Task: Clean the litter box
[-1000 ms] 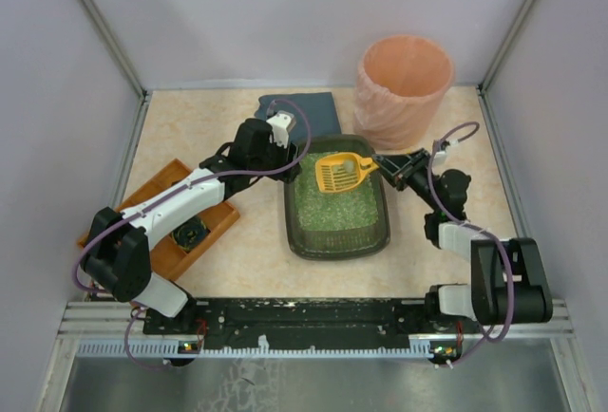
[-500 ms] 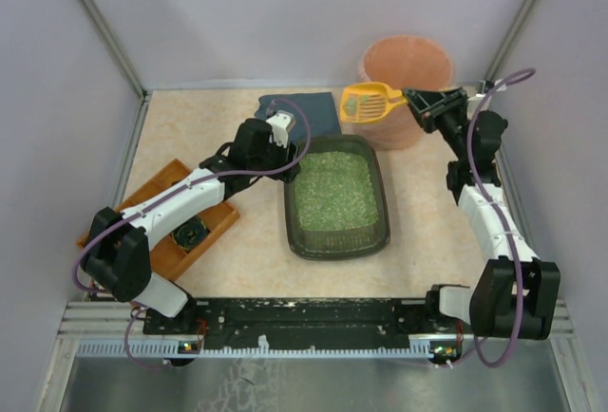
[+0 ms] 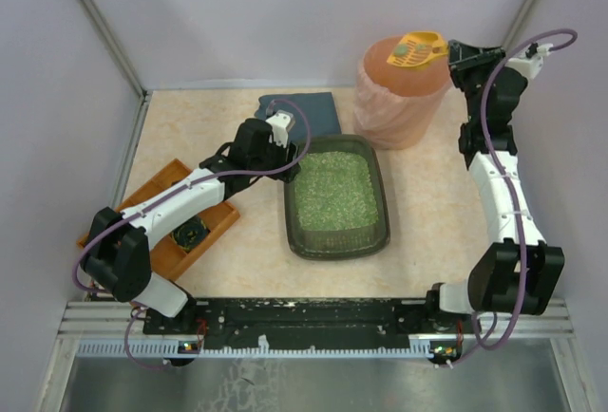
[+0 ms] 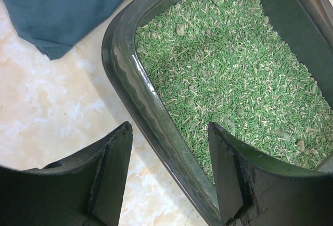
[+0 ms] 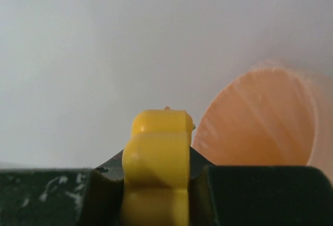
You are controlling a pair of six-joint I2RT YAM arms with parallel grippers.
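The dark grey-green litter box [image 3: 379, 205] with green granular litter sits mid-table. My left gripper [image 3: 290, 167] is open, its jaws straddling the box's far-left rim [image 4: 151, 111] without closing on it; the litter [image 4: 234, 75] shows close up with a few lumps. My right gripper [image 3: 456, 53] is raised high at the back right, shut on the handle of a yellow slotted scoop [image 3: 418, 48], whose head is over the opening of the peach round bin [image 3: 399, 99]. In the right wrist view the yellow handle [image 5: 156, 158] is clamped between the jaws, the bin [image 5: 260, 122] behind it.
A dark blue cloth [image 3: 302, 108] lies behind the litter box, also in the left wrist view [image 4: 62, 7]. An orange-brown wooden tray [image 3: 211, 232] with a small dark object sits at the left under the left arm. Grey walls enclose the table.
My right arm has lifted the scoop out of the litter box, swung it back and right, and now holds it over the peach bin. The left arm has not moved.
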